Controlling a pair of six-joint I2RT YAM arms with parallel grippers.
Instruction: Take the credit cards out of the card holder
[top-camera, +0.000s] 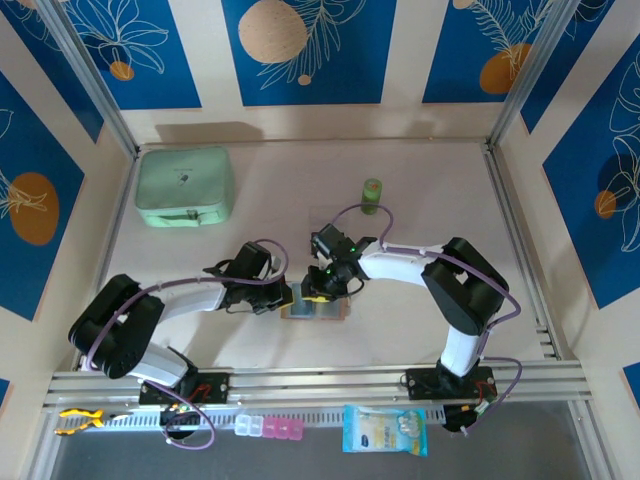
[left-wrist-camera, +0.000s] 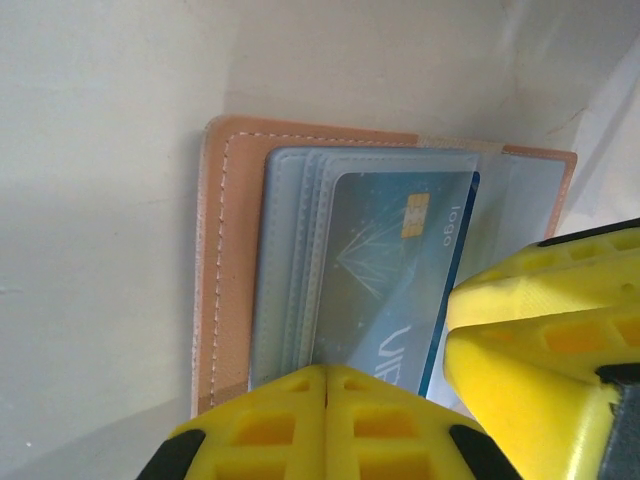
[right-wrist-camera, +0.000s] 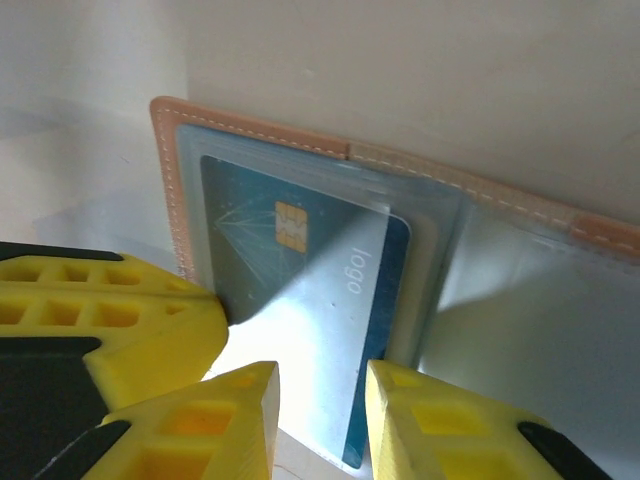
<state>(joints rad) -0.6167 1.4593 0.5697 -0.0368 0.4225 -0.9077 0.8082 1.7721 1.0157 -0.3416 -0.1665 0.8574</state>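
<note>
The card holder (top-camera: 336, 311) lies open and flat on the table between the two arms, with a tan-pink stitched border (left-wrist-camera: 225, 250) (right-wrist-camera: 255, 130) and clear pocket panels. A blue credit card (left-wrist-camera: 390, 270) (right-wrist-camera: 290, 270) with a gold chip sits in the top pocket, its dark right edge sticking a little out of the sleeve. My left gripper (top-camera: 290, 297) (left-wrist-camera: 326, 400) is shut, its tip down on the holder's left pockets. My right gripper (top-camera: 322, 290) (right-wrist-camera: 320, 420) stands open over the card's lower end, one finger on each side of it.
A mint-green zip pouch (top-camera: 186, 186) lies at the back left and a small green bottle (top-camera: 372, 195) stands behind the holder. Small pill boxes (top-camera: 268, 428) and a blue packet (top-camera: 385, 430) rest on the front rail. Walls close in the table's sides.
</note>
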